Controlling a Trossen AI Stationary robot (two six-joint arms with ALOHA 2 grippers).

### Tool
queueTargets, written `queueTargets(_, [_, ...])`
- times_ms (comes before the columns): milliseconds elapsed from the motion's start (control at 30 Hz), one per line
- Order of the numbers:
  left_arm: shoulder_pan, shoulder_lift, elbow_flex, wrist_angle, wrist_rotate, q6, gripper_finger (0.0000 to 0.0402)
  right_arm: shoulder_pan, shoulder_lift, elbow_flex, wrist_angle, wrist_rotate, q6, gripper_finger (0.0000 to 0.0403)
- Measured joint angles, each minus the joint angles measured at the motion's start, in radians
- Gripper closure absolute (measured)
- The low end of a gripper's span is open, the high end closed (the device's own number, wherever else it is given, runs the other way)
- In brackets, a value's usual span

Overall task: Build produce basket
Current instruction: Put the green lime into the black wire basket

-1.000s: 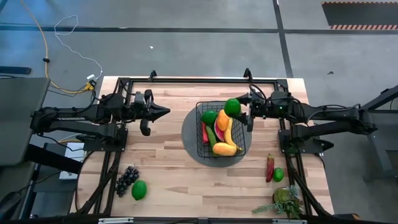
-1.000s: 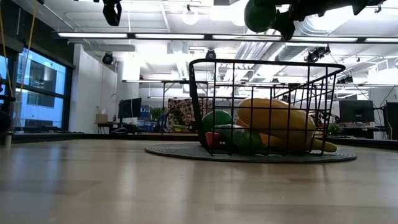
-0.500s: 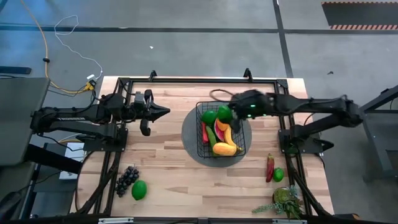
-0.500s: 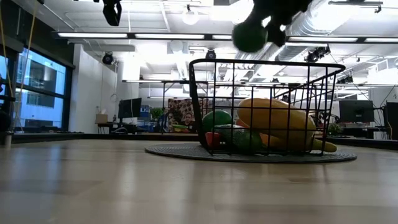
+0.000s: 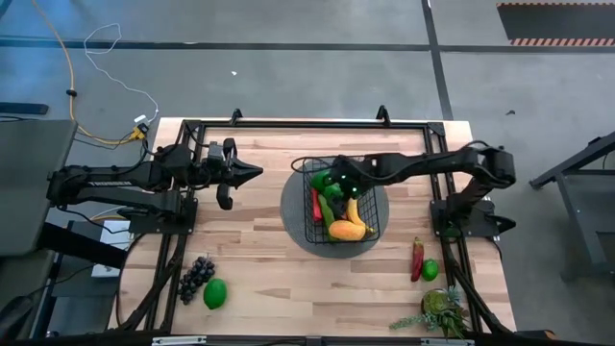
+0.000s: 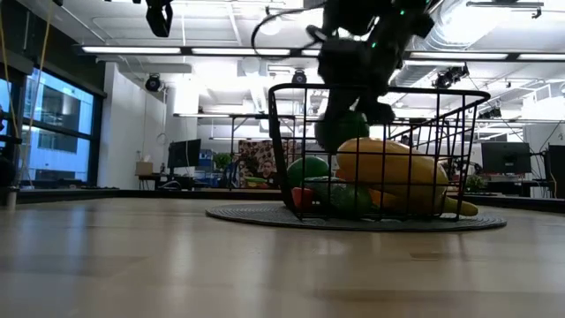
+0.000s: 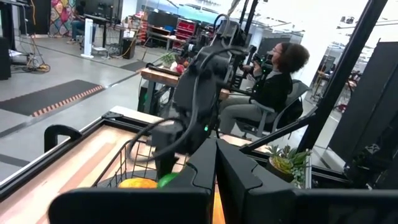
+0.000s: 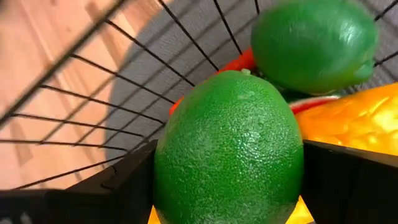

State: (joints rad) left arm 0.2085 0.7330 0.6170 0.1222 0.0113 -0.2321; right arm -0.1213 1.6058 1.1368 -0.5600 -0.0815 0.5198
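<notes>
The black wire basket (image 5: 309,216) stands on a round grey mat (image 5: 292,223) at mid-table and holds a yellow banana (image 5: 348,229), red pieces and a green fruit (image 8: 311,43). My right gripper (image 5: 336,183) reaches down into the basket and is shut on a round green fruit (image 8: 230,149), which shows below the rim in the low view (image 6: 341,131). My left gripper (image 5: 255,173) hangs shut and empty, left of the basket. My right gripper pinches the round green fruit across its middle, one finger (image 8: 118,180) on each of two opposite sides (image 8: 163,163). The fingers come slanting down from the table's right side. The fruit hangs inside the basket above the other produce; I cannot tell whether it touches them.
Purple grapes (image 5: 197,276) and a green fruit (image 5: 215,293) lie near the front left. A red chili (image 5: 417,258), a small green fruit (image 5: 430,270) and a leafy plant (image 5: 442,312) sit at the front right. A seated person (image 7: 273,81) shows beyond the table.
My right gripper has carried the green fruit from above the basket's far right corner toward the table's left and down, below the rim. It has tipped from level to pointing steeply down.
</notes>
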Motion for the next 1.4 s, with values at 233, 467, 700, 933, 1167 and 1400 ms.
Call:
queueTargets(233, [0.0,0.0,0.0,-0.003,0.0,0.025,0.0401,0.0,0.053,0.0,0.008,0.0,-0.001,0.0114])
queueTargets(467, [0.0,0.0,0.0,-0.005,0.0,0.026,0.0401,0.0,0.053,-0.001,0.013,0.002,-0.018,0.0111])
queueTargets(700, [0.0,0.0,0.0,-0.006,0.0,0.026,0.0401,-0.001,0.058,-0.001,0.024,0.002,0.011,0.01])
queueTargets(933, [0.0,0.0,0.0,-0.006,0.0,0.026,0.0401,0.0,0.058,-0.001,0.03,0.0,0.004,0.0098])
queueTargets(1167, [0.0,0.0,0.0,-0.006,0.0,0.026,0.0401,0.0,0.058,-0.001,0.037,-0.004,0.004,0.0052])
queueTargets(1400, [0.0,0.0,0.0,-0.006,0.0,0.026,0.0401,-0.003,0.058,-0.001,0.037,-0.03,-0.003,0.001])
